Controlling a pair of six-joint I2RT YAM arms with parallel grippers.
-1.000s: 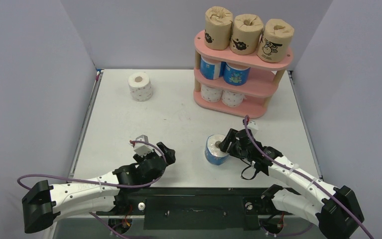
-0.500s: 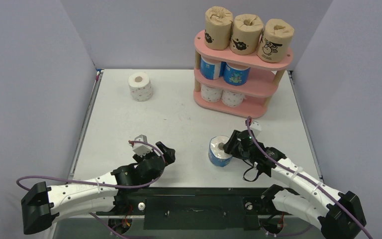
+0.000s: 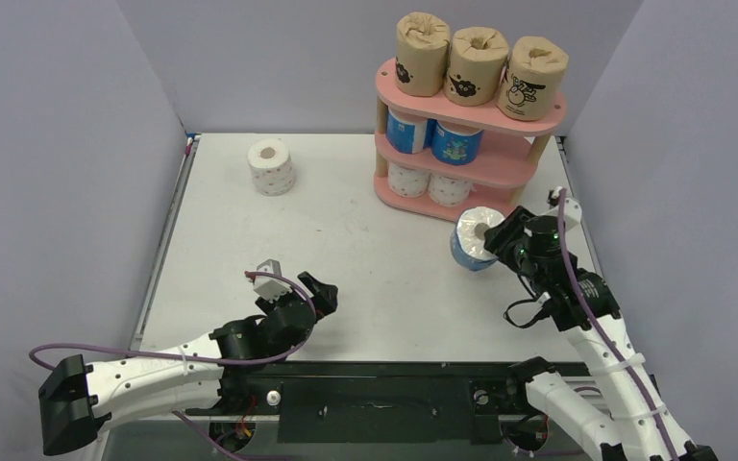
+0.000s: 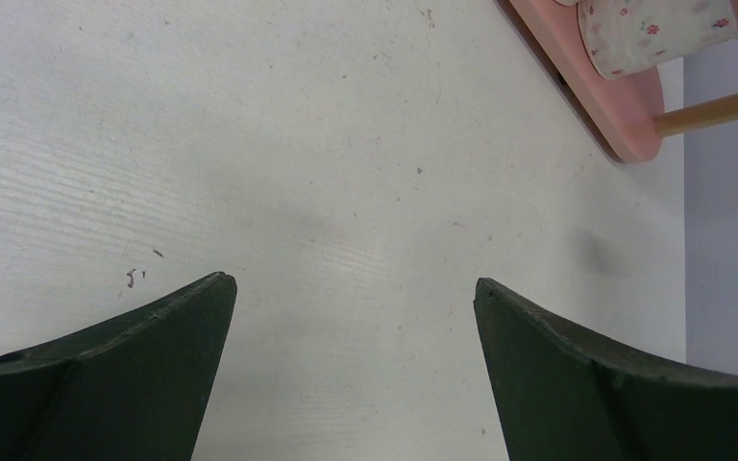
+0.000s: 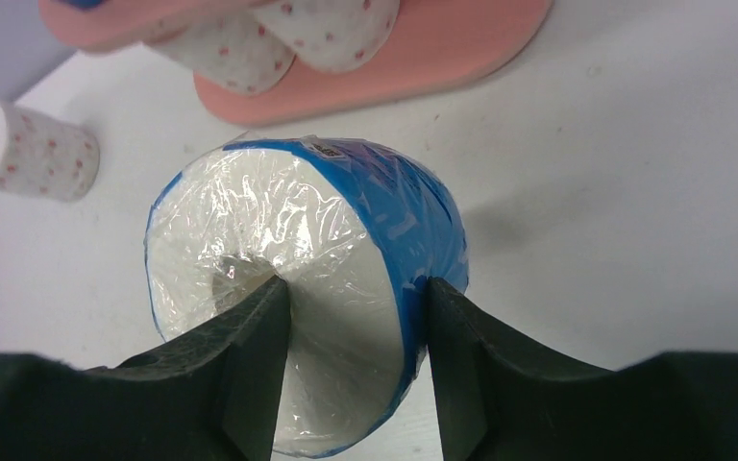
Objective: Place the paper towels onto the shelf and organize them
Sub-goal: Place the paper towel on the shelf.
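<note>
Paper towels: seven on shelf, one loose, one in right tool; left tool wide.

Bright, even light from above leaves only soft, faint shadows on the table. The wrap on the blue roll glints slightly. All views look sharp, except for the blurred background in the right wrist view.

Glossy, crinkled plastic wraps the blue roll; the table looks matt.

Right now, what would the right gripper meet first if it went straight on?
Probably the shelf's bottom board; the blue roll in the right gripper would touch it first. Depth unclear.
</note>
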